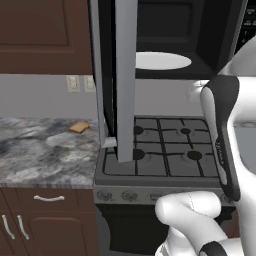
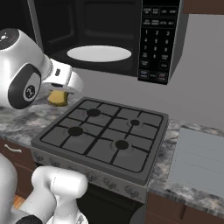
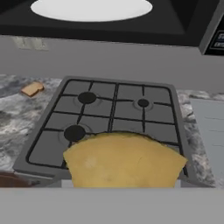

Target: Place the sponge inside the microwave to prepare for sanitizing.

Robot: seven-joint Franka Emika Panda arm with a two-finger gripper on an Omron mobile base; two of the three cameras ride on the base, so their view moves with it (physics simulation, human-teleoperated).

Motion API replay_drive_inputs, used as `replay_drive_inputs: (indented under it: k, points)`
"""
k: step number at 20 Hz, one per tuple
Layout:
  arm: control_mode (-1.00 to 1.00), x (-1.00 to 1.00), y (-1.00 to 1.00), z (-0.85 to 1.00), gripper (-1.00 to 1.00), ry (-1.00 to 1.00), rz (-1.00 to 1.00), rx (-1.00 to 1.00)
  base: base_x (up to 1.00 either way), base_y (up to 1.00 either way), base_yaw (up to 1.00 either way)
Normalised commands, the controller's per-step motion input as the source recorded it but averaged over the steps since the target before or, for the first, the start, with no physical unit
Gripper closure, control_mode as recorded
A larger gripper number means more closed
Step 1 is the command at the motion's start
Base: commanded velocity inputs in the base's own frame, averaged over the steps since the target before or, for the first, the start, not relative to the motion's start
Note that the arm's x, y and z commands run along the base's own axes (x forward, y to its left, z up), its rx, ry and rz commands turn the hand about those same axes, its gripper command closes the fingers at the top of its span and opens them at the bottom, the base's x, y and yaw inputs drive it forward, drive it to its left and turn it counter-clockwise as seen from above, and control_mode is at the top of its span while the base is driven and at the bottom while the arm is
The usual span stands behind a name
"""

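Observation:
The mustard-yellow sponge (image 3: 124,159) sits large at the bottom of the hand view and hides the fingertips. In the right base view the sponge (image 2: 57,97) hangs under my gripper (image 2: 59,92), which is shut on it, above the counter left of the stove. The black microwave (image 2: 109,22) hangs above the stove with its door (image 1: 125,75) swung open to the left. Its white turntable (image 2: 99,53) is bare, and the keypad (image 2: 156,39) is on the right. The sponge is lower than the microwave's opening and in front of it.
A gas stove (image 2: 105,131) with four burners lies under the microwave. A slice of bread (image 1: 79,127) rests on the marble counter (image 1: 45,150) to the left. A grey mat (image 2: 201,159) lies right of the stove. The open door (image 3: 8,4) stands at the left.

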Motion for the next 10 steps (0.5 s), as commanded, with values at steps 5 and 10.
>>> replay_drive_inputs:
  k: [5, 10]
  points:
    - [-1.00, 0.23, 0.00, 0.64, 1.00, 0.00, 0.00, 0.00, 0.00, 0.00, 0.00]
    - [-1.00, 0.44, 0.00, 0.52, 1.00, 0.00, 0.00, -0.04, 0.00, 0.00, 0.00]
